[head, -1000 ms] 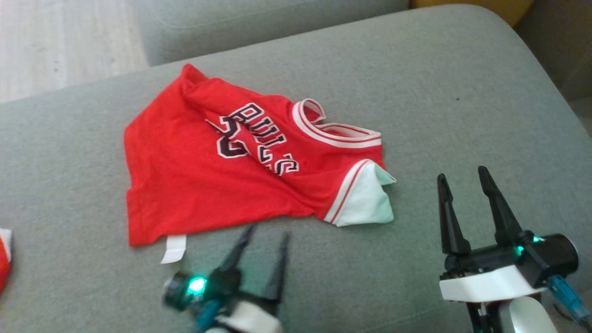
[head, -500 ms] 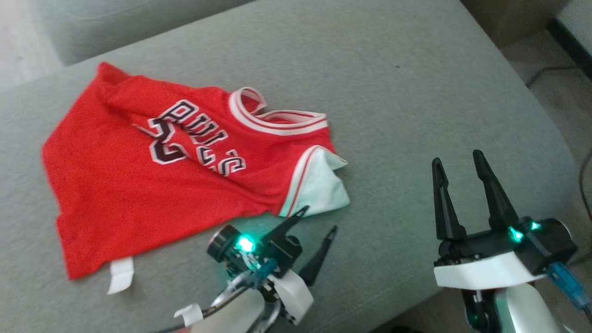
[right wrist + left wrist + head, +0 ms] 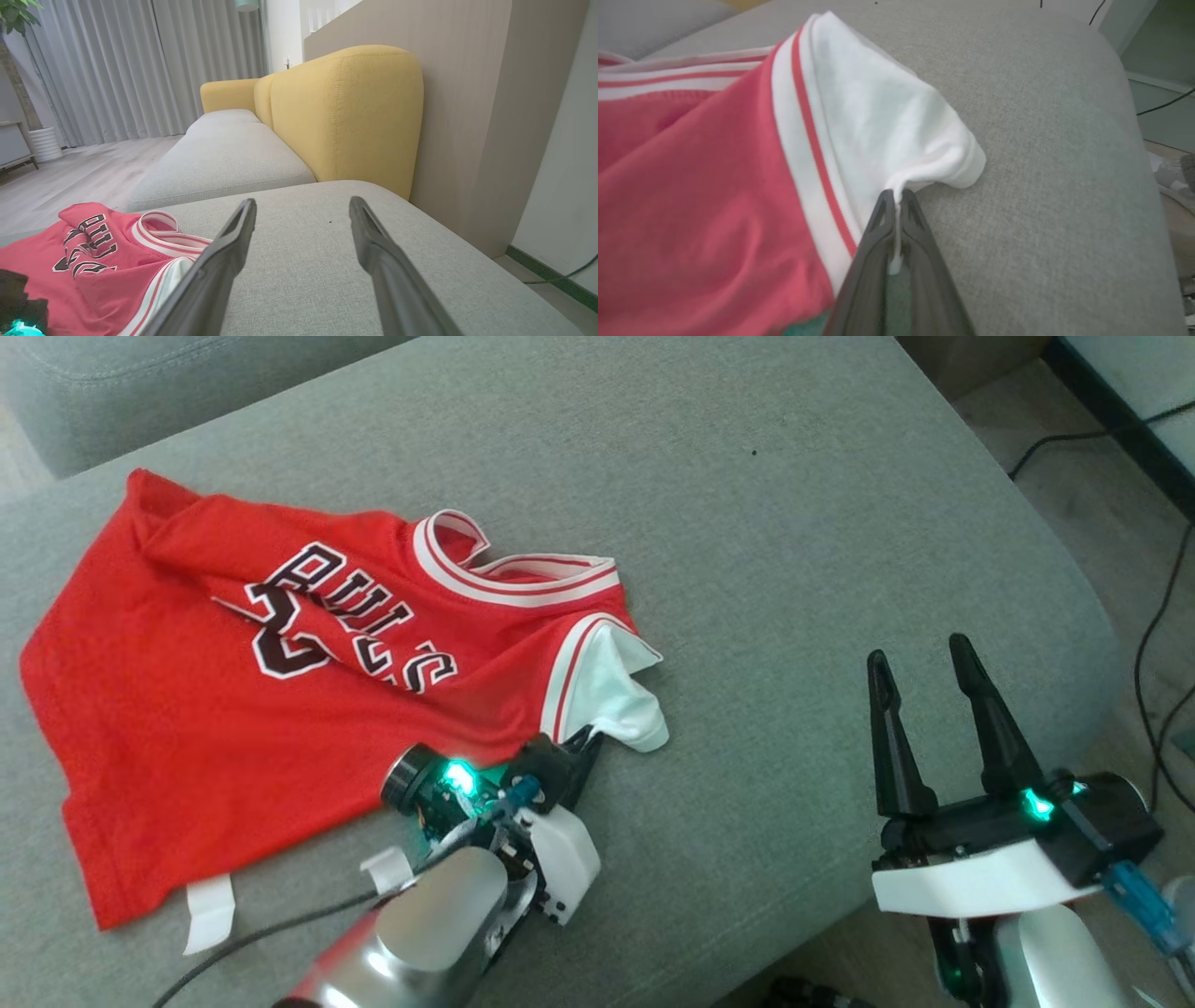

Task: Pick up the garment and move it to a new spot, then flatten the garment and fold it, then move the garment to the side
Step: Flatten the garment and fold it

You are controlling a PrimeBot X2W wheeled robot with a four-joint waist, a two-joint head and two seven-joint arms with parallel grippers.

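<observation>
Looks forward and down from the head, at middling range, onto the grey sofa seat [image 3: 794, 523], with the garment [image 3: 187, 737] at left, the left pincer [image 3: 589, 736] low in the middle and the right pincer [image 3: 915, 650] at lower right. From the left wrist, peers very close along that pincer at the garment's white sleeve [image 3: 878, 107]. From the right wrist, gazes low and nearly level across the seat toward a yellow backrest [image 3: 345, 107]. Shared by all three: garment and seat.

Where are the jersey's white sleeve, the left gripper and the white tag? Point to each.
white sleeve [image 3: 887, 112]: left wrist view, on the middle of its white fabric.
left gripper [image 3: 897, 196]: left wrist view, at the shut fingertips pinching the sleeve's hem.
white tag [image 3: 207, 913]: head view, on the strip's middle.
</observation>
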